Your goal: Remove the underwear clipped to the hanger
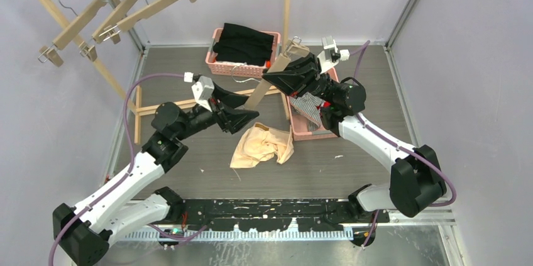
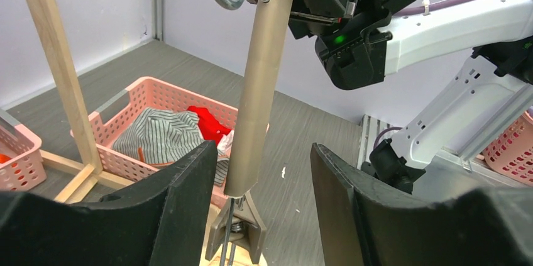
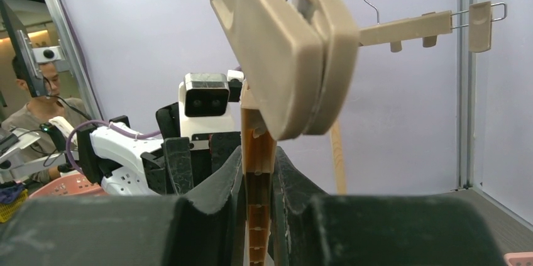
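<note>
My right gripper [image 1: 284, 74] is shut on the bar of a tan clip hanger [image 1: 267, 83] and holds it slanted above the table. In the right wrist view the bar [image 3: 258, 171] is pinched between both fingers, with the upper clip [image 3: 283, 46] above them. My left gripper [image 1: 242, 110] is open around the hanger's lower clip [image 2: 242, 228], with a finger on each side and neither touching it. The beige underwear [image 1: 261, 146] lies crumpled on the table just below that clip; I cannot tell whether the clip still grips it. The striped underwear [image 2: 160, 137] and the red underwear [image 2: 207, 124] lie in a pink basket [image 2: 126, 105].
A second pink basket [image 1: 217, 65] at the back holds black folded clothes [image 1: 245, 43]. A wooden rack with a metal rail carries three empty clip hangers [image 1: 113, 17] at the back left. Its wooden base bars [image 1: 182, 104] lie on the table beside my left arm.
</note>
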Tool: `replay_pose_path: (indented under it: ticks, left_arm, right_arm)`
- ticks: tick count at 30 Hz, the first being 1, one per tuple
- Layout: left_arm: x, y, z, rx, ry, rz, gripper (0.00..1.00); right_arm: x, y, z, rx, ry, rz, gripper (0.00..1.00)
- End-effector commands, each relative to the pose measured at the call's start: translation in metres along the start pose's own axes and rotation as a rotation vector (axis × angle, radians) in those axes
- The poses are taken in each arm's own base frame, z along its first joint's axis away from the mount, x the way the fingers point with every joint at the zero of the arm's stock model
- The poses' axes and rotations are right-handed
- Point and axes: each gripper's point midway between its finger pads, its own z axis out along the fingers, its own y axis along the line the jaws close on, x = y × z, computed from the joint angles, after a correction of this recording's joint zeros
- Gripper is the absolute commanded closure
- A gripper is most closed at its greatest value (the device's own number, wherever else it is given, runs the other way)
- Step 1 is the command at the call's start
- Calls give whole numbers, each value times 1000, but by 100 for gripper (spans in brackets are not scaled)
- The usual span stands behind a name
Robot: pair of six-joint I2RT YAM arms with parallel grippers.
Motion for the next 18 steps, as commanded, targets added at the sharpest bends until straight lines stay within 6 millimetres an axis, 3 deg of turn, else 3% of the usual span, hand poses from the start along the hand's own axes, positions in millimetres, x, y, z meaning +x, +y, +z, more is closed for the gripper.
replay_pose_path:
  ticks: [1, 3, 7, 9, 10, 11, 17, 18]
  left_arm:
    - [-38, -18, 8, 82, -94, 51, 44]
    - [-38, -18, 9, 82, -99, 48, 48]
    - [-38, -16, 12, 81, -98, 45, 65]
    - [-37, -15, 13, 80, -93, 43, 80]
    - [-38, -14, 13, 75, -96, 42, 95]
    - [-38, -13, 13, 66, -97, 41, 99]
    - [-42, -14, 9, 43, -64, 39, 100]
    - [-44, -16, 7, 43, -63, 44, 100]
  right_arm:
    - [-32, 28, 9, -73, -78, -69, 99]
    - [-31, 29, 9, -76, -77, -65, 99]
    - [-29, 30, 10, -82, -78, -61, 99]
    - [-30, 31, 10, -84, -79, -63, 99]
    - [-29, 31, 10, -83, -78, -61, 99]
    - [-29, 32, 10, -84, -78, -61, 99]
    - [-26, 28, 9, -65, -68, -64, 99]
    - [-24, 26, 8, -57, -65, -66, 92]
